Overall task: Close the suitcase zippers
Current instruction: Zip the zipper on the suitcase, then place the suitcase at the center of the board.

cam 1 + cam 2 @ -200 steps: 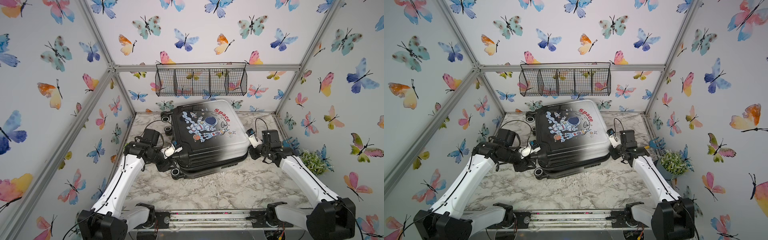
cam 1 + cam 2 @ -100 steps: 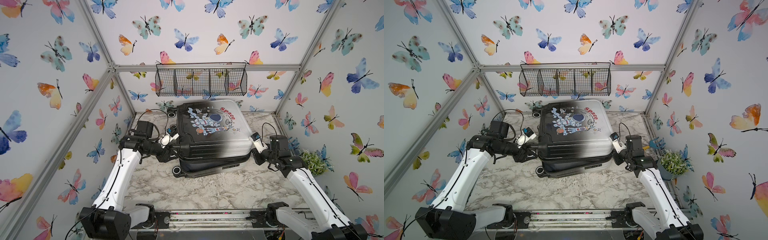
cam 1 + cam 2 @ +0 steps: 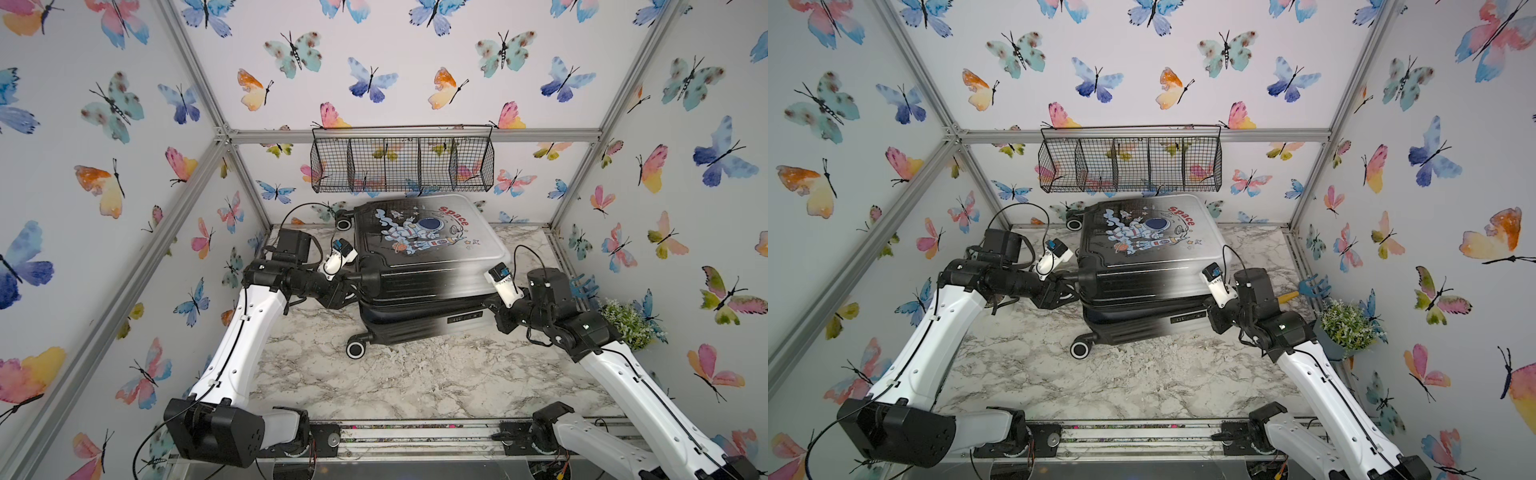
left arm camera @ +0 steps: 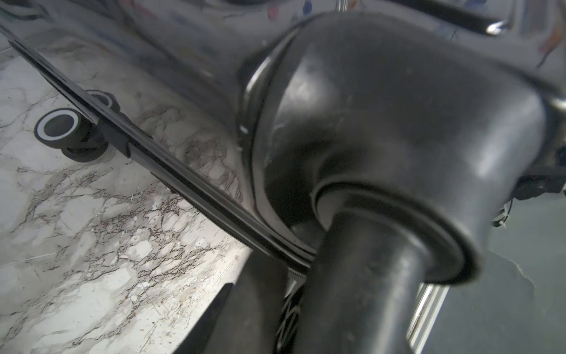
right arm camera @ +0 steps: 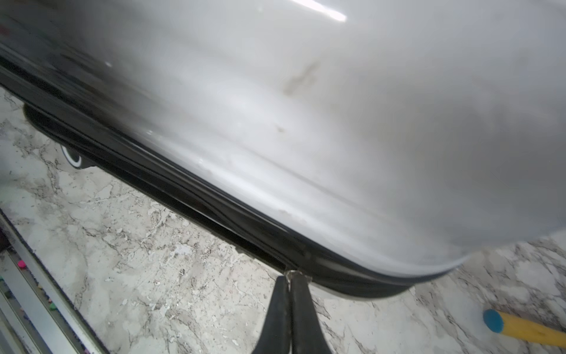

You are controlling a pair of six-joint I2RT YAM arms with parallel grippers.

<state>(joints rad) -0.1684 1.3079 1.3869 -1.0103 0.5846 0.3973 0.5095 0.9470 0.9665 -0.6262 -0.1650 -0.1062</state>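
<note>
The suitcase (image 3: 424,266) (image 3: 1142,266) lies flat on the marble table with its astronaut print facing up. My left gripper (image 3: 355,282) (image 3: 1075,279) is at its left end, shut on a black post (image 4: 367,291) under the domed housing (image 4: 398,122). One finger (image 4: 245,306) shows beside the post. My right gripper (image 3: 488,303) (image 5: 290,277) is at the near right corner, shut on a small metal zipper pull (image 5: 291,272). The zipper track (image 5: 214,211) gapes open along the near side from that pull toward the wheels.
A wire basket (image 3: 401,160) hangs on the back wall just above the case. At the right wall stand a potted plant (image 3: 627,324) and a blue toy rake with a yellow handle (image 3: 1308,289) (image 5: 520,328). A metal rail (image 3: 415,432) runs along the table's front edge.
The suitcase has swung so its near side faces the front more squarely. My left gripper went back with the wheel end. My right gripper came forward, still shut on the pull.
</note>
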